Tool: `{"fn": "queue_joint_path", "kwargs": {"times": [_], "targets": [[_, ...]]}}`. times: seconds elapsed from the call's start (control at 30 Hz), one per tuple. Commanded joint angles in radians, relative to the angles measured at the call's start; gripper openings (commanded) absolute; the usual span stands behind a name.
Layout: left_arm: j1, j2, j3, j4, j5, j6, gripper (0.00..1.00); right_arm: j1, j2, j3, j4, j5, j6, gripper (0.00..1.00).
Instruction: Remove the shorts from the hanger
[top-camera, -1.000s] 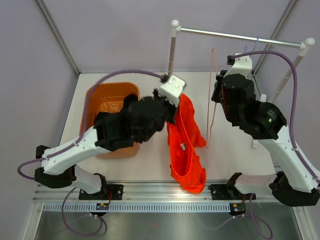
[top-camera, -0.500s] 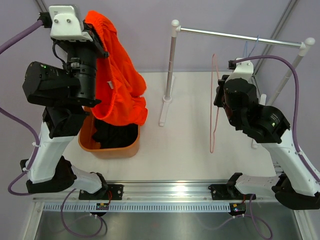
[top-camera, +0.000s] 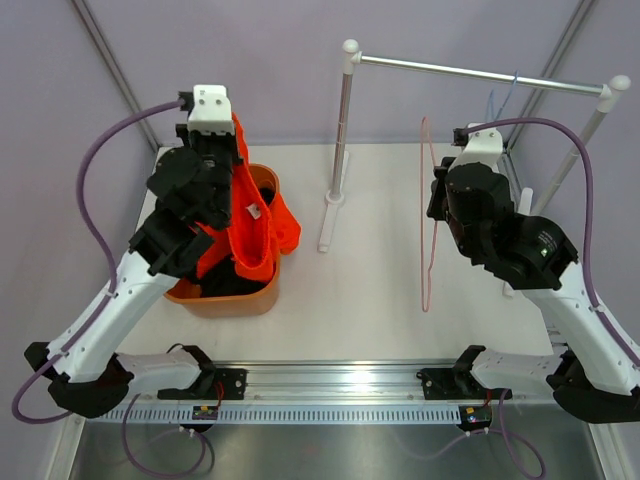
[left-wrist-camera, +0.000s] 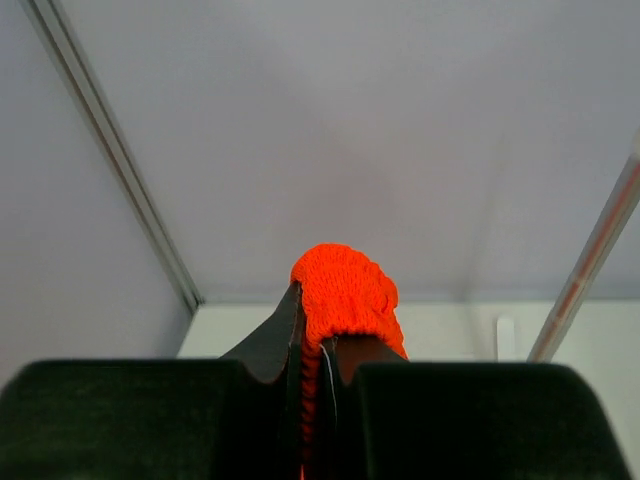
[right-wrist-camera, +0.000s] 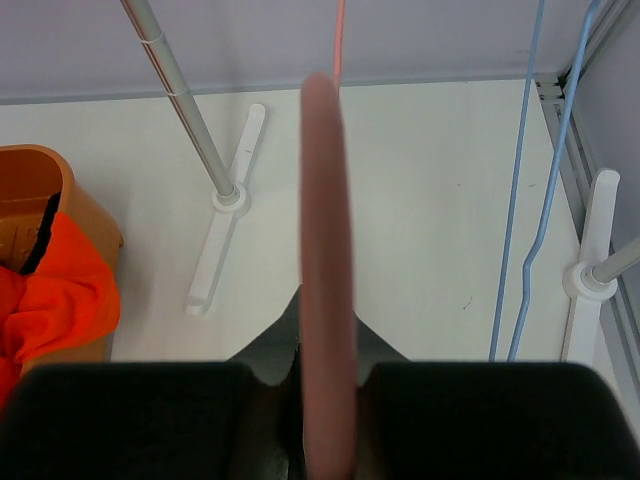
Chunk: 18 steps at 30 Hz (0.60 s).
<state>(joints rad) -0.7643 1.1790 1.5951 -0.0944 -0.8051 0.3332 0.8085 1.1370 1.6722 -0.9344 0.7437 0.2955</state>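
My left gripper is shut on a bunched edge of the orange-red shorts, which hang down from it into the orange bin. In the left wrist view the knit fabric bulges out over the shut gripper. A dark pair of shorts lies inside the bin beneath them. My right gripper is shut on a bare pink wire hanger, held upright in the air right of the rack pole. The hanger runs straight up between the fingers of that gripper.
A clothes rack with a horizontal metal bar stands at the back, its left pole on a white foot mid-table. Blue wire hangers hang at the bar's right end, also in the right wrist view. The bin's rim shows there too.
The left arm swung the orange-red shorts from mid-table up high at the back left, then lowered them over the bin. The right gripper with the hanger barely moved.
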Motion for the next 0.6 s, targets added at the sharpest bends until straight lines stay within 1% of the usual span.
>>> {"fn": "queue_joint_path", "kwargs": {"times": [0.0,0.03,0.07,0.1,0.13,0.17,0.2,0.23,0.27,0.3,0.33,0.37,0.4,0.43,0.47,0.5,0.57], "targets": [[0.080,-0.058,-0.134,-0.065,0.007,-0.311,0.00,-0.008,-0.031,-0.012,0.014,0.005,0.014,0.00],[0.158,-0.065,-0.200,-0.117,0.038,-0.508,0.00,-0.008,-0.034,-0.015,0.014,0.006,0.014,0.00],[0.212,-0.077,-0.240,-0.196,0.094,-0.599,0.00,-0.008,-0.040,-0.019,0.014,0.006,0.016,0.00],[0.264,-0.097,-0.286,-0.212,0.235,-0.685,0.00,-0.008,-0.048,-0.022,0.013,0.008,0.017,0.00],[0.316,-0.105,-0.338,-0.220,0.295,-0.754,0.00,-0.008,-0.051,-0.026,0.006,0.008,0.021,0.00],[0.401,-0.110,-0.444,-0.219,0.352,-0.864,0.00,-0.008,-0.052,-0.026,0.003,0.009,0.022,0.00],[0.436,-0.104,-0.487,-0.222,0.436,-0.910,0.00,-0.006,-0.059,-0.028,-0.003,0.011,0.022,0.00],[0.488,-0.099,-0.529,-0.219,0.467,-0.942,0.00,-0.006,-0.062,-0.028,-0.010,0.013,0.024,0.00],[0.511,-0.091,-0.606,-0.203,0.498,-0.997,0.00,-0.008,-0.068,-0.028,-0.014,0.019,0.024,0.00],[0.531,-0.075,-0.645,-0.193,0.561,-1.026,0.00,-0.006,-0.071,-0.031,-0.015,0.023,0.022,0.00],[0.586,-0.067,-0.688,-0.176,0.598,-1.057,0.00,-0.008,-0.072,-0.031,-0.018,0.023,0.022,0.00],[0.624,-0.058,-0.736,-0.107,0.656,-1.129,0.00,-0.008,-0.077,-0.029,-0.020,0.028,0.022,0.00],[0.660,-0.045,-0.839,-0.063,0.788,-1.170,0.00,-0.008,-0.077,-0.026,-0.023,0.028,0.024,0.00],[0.710,-0.012,-0.884,-0.010,0.850,-1.230,0.00,-0.008,-0.077,-0.026,-0.027,0.026,0.025,0.00],[0.723,0.008,-0.920,0.058,0.895,-1.247,0.00,-0.008,-0.079,-0.025,-0.027,0.022,0.024,0.00],[0.724,0.027,-0.949,0.073,0.934,-1.252,0.00,-0.008,-0.077,-0.023,-0.029,0.020,0.024,0.00],[0.718,0.054,-0.962,0.077,0.928,-1.255,0.00,-0.008,-0.079,-0.023,-0.034,0.013,0.027,0.00]]}}
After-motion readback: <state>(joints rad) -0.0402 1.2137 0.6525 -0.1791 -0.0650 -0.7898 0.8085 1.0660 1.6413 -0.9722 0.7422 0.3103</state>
